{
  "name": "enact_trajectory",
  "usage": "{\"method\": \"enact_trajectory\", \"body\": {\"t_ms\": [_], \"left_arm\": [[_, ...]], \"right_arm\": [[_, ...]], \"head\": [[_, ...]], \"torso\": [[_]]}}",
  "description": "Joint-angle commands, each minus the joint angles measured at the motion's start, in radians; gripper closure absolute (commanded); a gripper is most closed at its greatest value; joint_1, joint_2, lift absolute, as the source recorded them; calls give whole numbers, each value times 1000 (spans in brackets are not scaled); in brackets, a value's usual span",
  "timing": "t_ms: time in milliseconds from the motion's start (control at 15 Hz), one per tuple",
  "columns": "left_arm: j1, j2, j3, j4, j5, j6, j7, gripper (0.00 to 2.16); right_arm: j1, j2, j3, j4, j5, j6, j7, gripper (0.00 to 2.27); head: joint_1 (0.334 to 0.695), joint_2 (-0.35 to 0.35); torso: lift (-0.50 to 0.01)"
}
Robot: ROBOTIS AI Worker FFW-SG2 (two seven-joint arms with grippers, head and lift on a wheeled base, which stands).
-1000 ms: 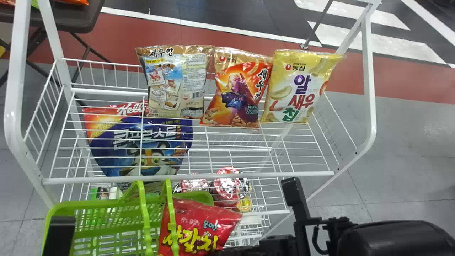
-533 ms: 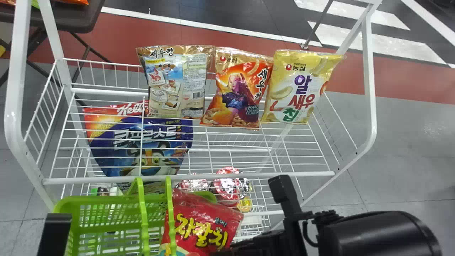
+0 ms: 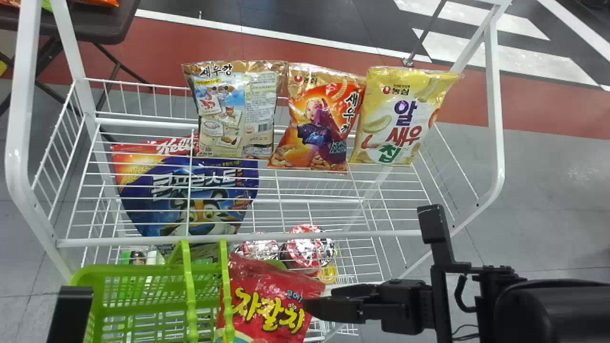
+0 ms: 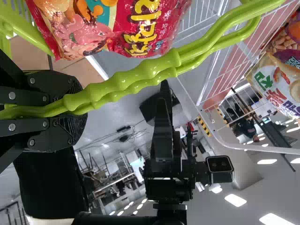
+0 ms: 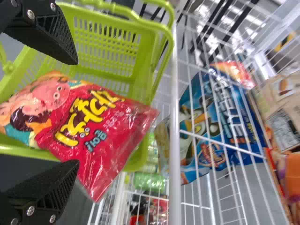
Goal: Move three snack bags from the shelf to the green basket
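Lettering on red bag [image 3: 271, 297], blue bag [image 3: 164, 196], tan bag [image 3: 233, 112], orange bag [image 3: 317, 124], yellow bag [image 3: 402, 119].

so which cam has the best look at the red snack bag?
Right wrist view: most of the red snack bag's front faces the camera with nothing across it. Head view has it partly behind a green basket handle and cut by the bottom edge; left wrist view has part of its front, cut by the top edge.

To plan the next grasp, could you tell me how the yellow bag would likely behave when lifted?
The yellow bag looks plump, so it is probably light for its size and may give when squeezed. Its glossy, wrinkled film could be slippery and might crumple.
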Motion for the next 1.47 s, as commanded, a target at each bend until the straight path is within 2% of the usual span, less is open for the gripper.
{"method": "enact_trajectory", "body": {"t_ms": [0,133,200,333,467,733,867,1067,1267,1400], "left_arm": [[-1,0,2,0,0,3,1,1818],[-1,-2,0,3,-2,3,4,1818],[-1,-2,0,6,-2,3,4,1818],[-1,-2,-4,8,-3,3,7,1818],[-1,-2,-9,11,-3,3,9,1818],[-7,-2,-10,29,-2,0,9,1818],[-13,0,-12,43,6,3,3,1818],[-17,2,-4,46,11,3,-3,1818],[-23,11,16,55,28,3,-5,1818],[-32,17,20,57,34,18,-6,1818]], "right_arm": [[7,9,-37,-3,-17,2,12,46],[8,52,-121,-5,-118,-80,12,53],[5,62,-141,-12,-163,-156,8,53],[2,103,-141,-35,-186,-344,5,53],[-18,148,-95,-35,-183,-549,-43,39],[-99,169,124,95,-16,-844,-158,39],[-151,183,238,213,87,-1016,-258,49],[-226,191,302,393,153,-1190,-388,66],[-258,191,331,488,195,-1282,-489,73],[-301,191,339,543,198,-1289,-503,76]], "head": [[695,-350],[695,-350],[695,-350],[695,-350],[695,-350],[695,-350],[695,-310],[695,-222],[695,-197],[695,-182]], "torso": [[-47],[-47],[-47],[-47],[-47],[-47],[-47],[-47],[-47],[-47]]}}
